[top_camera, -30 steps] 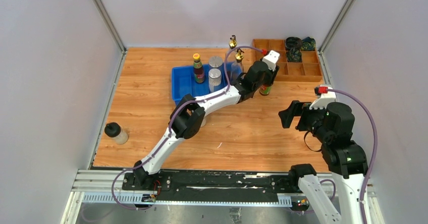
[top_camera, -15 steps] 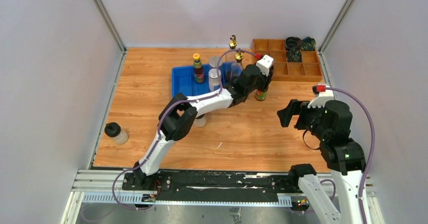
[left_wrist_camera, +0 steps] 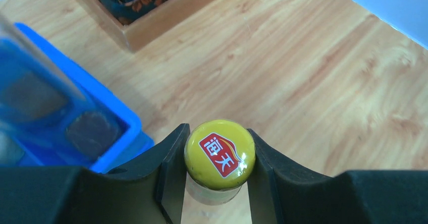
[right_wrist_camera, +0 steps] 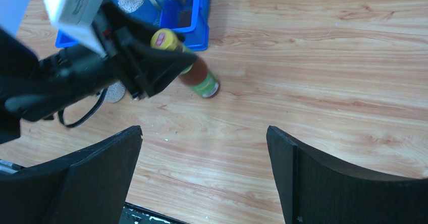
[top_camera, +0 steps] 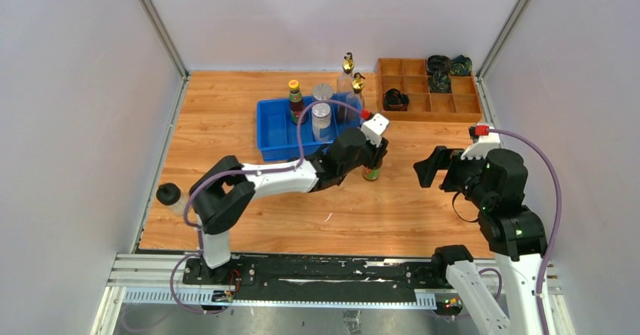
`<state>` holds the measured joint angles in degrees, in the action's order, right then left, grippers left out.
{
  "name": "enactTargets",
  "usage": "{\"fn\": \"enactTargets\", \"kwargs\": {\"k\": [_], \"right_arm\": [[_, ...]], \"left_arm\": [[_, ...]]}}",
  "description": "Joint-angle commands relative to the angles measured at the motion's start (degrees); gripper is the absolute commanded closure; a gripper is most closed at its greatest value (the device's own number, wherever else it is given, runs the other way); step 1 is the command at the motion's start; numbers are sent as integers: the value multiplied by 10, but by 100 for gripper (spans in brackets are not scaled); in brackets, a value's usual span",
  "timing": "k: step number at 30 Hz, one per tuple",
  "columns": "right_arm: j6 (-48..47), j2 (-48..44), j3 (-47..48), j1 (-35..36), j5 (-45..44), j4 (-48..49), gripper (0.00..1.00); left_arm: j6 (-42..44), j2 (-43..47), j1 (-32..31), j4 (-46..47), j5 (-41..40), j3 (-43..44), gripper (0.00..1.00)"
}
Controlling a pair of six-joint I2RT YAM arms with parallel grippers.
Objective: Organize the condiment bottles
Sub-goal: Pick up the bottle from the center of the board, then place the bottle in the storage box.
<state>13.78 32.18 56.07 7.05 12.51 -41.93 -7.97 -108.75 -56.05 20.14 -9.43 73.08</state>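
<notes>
My left gripper (top_camera: 372,156) (left_wrist_camera: 218,130) is shut on the yellow cap (left_wrist_camera: 220,156) of a dark, green-labelled sauce bottle (top_camera: 370,173) (right_wrist_camera: 200,78). The bottle stands upright just right of the blue bin (top_camera: 270,133); whether its base touches the wood I cannot tell. In the bin stand a second sauce bottle (top_camera: 296,102) and two silver-lidded shakers (top_camera: 321,116). Two gold-spouted cruets (top_camera: 356,86) rise at the bin's far right corner. A black-capped jar (top_camera: 172,198) sits at the table's left edge. My right gripper (top_camera: 429,170) (right_wrist_camera: 203,133) hangs open over bare wood to the right.
A wooden divided tray (top_camera: 453,107) lies at the back right with dark coiled items (top_camera: 395,99) in some cells. A pale round container top (right_wrist_camera: 115,91) peeks out beneath the left arm. Grey walls close in the table on three sides.
My left arm has carried the sauce bottle from beside the wooden tray toward me and leftward, to just right of the blue bin. The right arm has hardly moved.
</notes>
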Motion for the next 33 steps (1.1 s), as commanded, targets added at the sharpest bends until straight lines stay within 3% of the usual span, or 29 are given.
{"fn": "enactTargets", "kwargs": {"k": [1,9,20,33], "right_arm": [[22,-9,8,-9,13,11,0],[38,-13,-7,-8,31,23,0],[60,-26,-29,-8,48,35,0],[60,-40,-30,-8,52,23,0]], "left_arm": [[-27,77,-12,15,-31,-105,68],[-28,237,-25,-4,-102,-219,68],[36,328,-22,-185,-140,-92,67],[39,266,183,-268,-41,62,66]]}}
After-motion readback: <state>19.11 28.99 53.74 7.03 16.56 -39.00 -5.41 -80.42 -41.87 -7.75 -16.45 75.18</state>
